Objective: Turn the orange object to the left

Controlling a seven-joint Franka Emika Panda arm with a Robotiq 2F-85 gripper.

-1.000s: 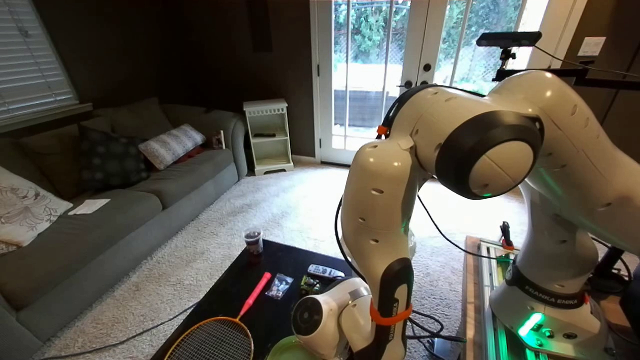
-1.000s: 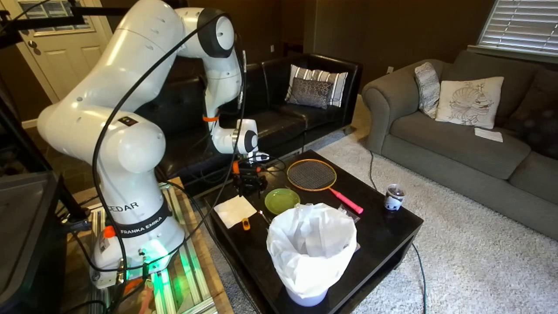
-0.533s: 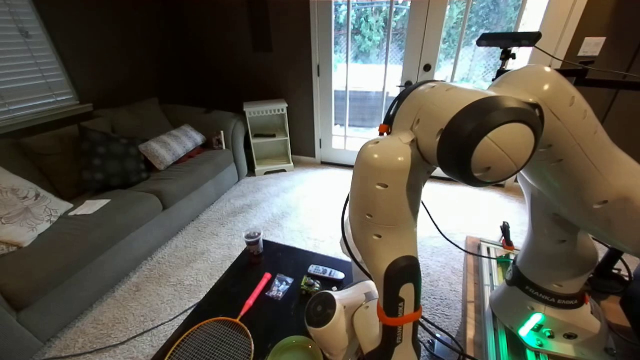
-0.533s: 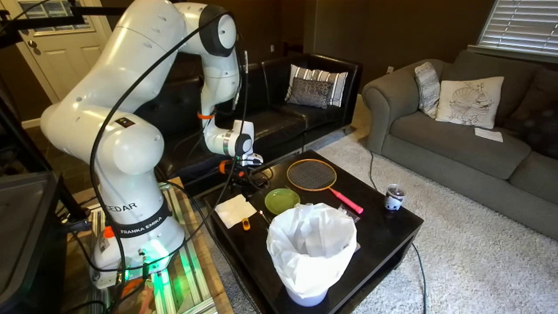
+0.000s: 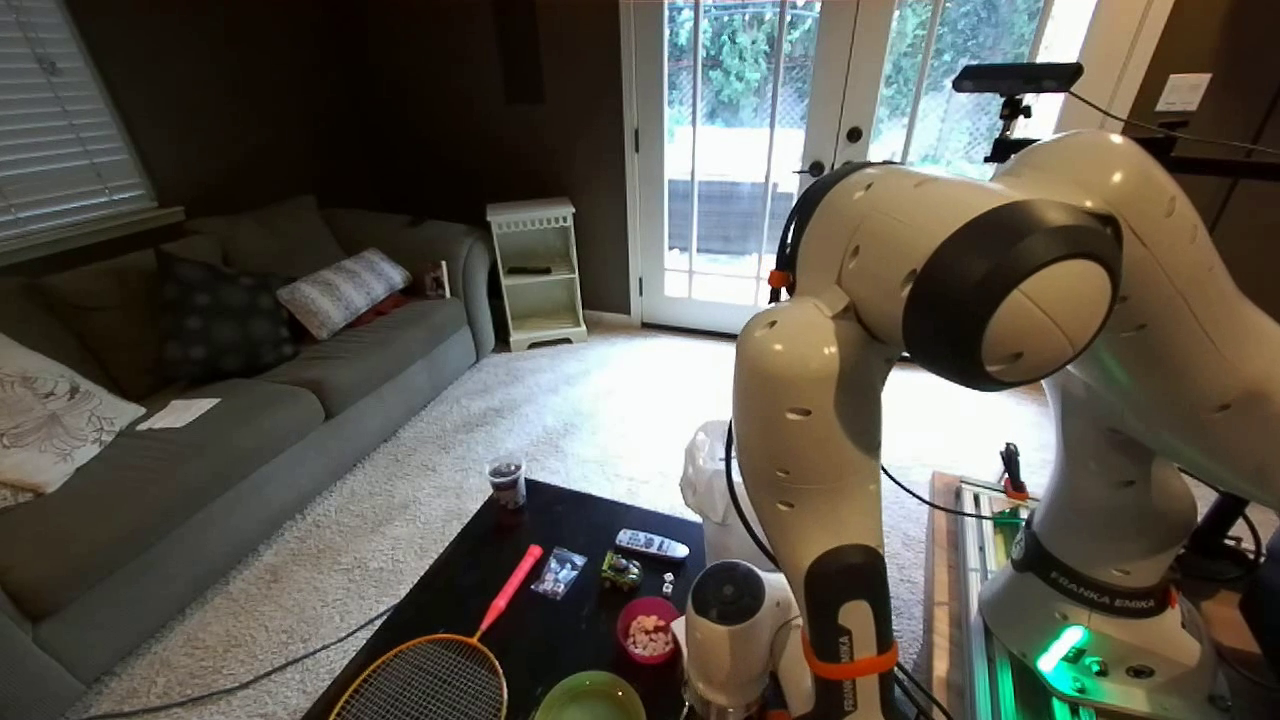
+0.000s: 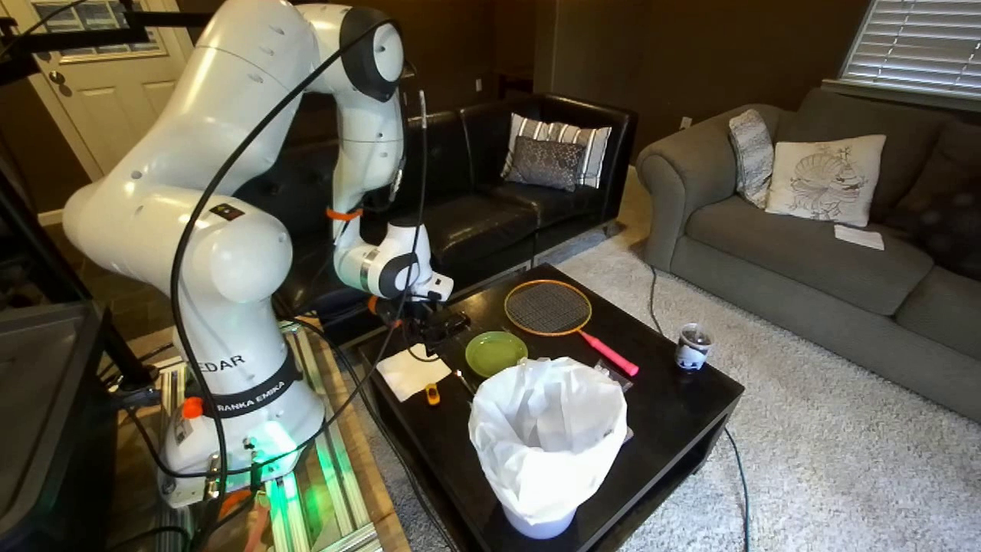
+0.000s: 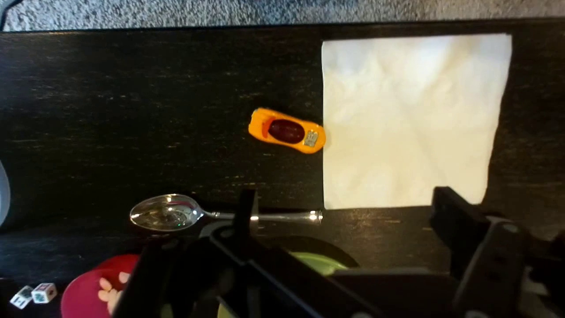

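Orange object (image 7: 287, 131) is elongated with a dark-red oval and a silvery patch on top, lying on the table (image 7: 132, 110), patched end at the edge of the napkin (image 7: 415, 123), gripper (image 7: 344, 201) over the table, jaws spread wide apart.

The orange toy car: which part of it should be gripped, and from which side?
Probably across its middle, pinching both long sides, coming from above. The toy car is longer than wide, and its long sides are free, while one end reaches the white napkin.
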